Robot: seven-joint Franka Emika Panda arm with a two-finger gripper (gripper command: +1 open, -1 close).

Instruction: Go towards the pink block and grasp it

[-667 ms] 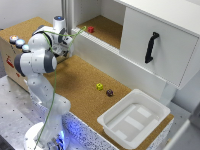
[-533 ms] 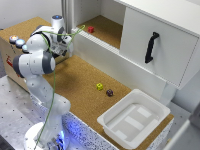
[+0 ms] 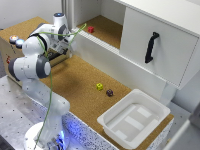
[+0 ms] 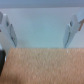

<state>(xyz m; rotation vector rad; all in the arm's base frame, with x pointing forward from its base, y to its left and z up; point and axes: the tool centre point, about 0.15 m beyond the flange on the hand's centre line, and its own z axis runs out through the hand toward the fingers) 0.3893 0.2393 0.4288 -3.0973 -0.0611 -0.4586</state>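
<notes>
One arm folded back, fingers (image 4: 42, 30) spread wide, empty, well apart from pink block (image 3: 91, 29) on shelf.

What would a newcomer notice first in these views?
Probably the white arm at the exterior view's left, its claw by the white ledge. Next, the pink block up on the cork shelf, apart from the claw. Then the white tray at lower right, with yellow and maroon blocks nearby.

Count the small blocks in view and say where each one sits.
3. The pink block lies inside the open cabinet; the yellow block and maroon block sit together on the cork, near the white tray.
</notes>
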